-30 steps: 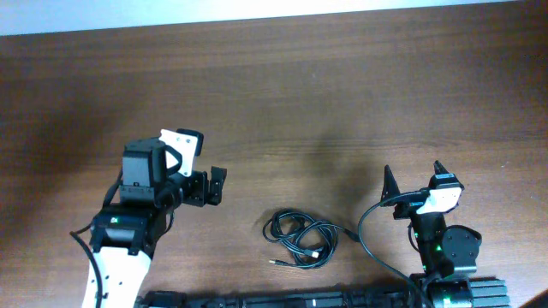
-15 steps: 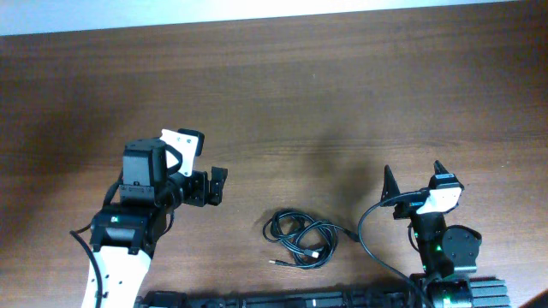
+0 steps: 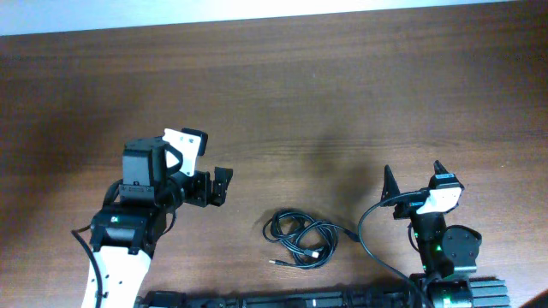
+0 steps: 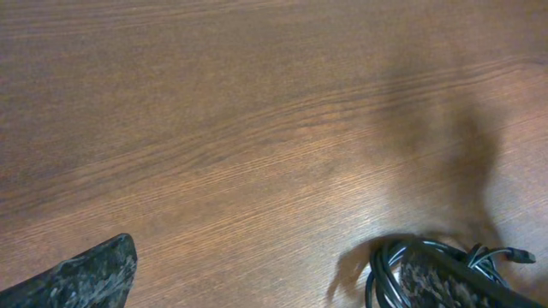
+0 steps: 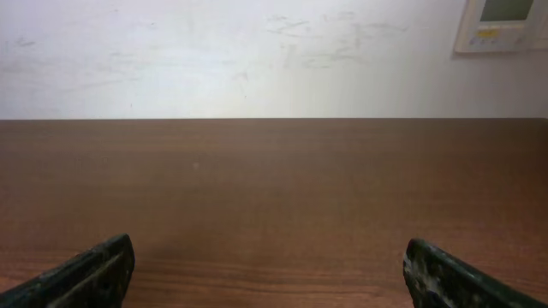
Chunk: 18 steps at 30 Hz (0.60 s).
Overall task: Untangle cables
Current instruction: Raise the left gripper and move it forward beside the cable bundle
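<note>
Now | cables (image 3: 300, 237): tangled bundle lying loose at the desk's (image 3: 342, 85) 6 o'clock edge, untouched | left end effector (image 3: 222, 186): open, empty, at cables' 10 o'clock, facing them, likely lining up a grab | right end effector (image 3: 413, 175): open, empty, at their 2 o'clock, apparently waiting

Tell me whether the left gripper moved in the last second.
Yes. The left gripper has edged slightly rightward in the overhead view, toward the unmoved cables.

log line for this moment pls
phase: pre-grasp | left hand: open, empty | right hand: open, empty | cables: tangled bundle on table, touched by neither hand
</note>
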Each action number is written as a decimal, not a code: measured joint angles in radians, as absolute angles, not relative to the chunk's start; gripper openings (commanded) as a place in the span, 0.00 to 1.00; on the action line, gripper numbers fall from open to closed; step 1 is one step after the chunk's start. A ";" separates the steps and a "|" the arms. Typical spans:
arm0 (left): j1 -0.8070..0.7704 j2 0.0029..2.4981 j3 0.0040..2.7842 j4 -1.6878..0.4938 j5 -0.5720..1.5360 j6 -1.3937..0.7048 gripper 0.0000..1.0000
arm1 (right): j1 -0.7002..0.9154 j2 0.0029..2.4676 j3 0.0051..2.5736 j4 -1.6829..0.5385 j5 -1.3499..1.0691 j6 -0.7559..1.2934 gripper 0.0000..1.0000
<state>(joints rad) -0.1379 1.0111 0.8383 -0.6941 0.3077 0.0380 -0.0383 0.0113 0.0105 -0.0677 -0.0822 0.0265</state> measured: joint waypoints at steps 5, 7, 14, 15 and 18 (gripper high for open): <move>-0.154 1.011 0.838 -0.667 0.308 0.038 0.99 | -0.038 0.011 0.010 -0.067 -0.082 0.026 0.99; -0.175 1.011 0.838 -0.646 0.308 0.038 0.99 | -0.038 0.011 0.010 -0.067 -0.082 0.027 0.99; -0.249 1.044 0.876 -0.629 0.311 0.038 0.99 | -0.038 0.011 0.010 -0.067 -0.082 0.027 0.99; -0.257 1.058 0.884 -0.627 0.311 0.038 0.99 | -0.038 0.011 0.010 -0.067 -0.082 0.027 0.99; -0.278 1.107 0.904 -0.625 0.311 0.038 0.99 | -0.038 0.011 0.010 -0.067 -0.082 0.027 0.99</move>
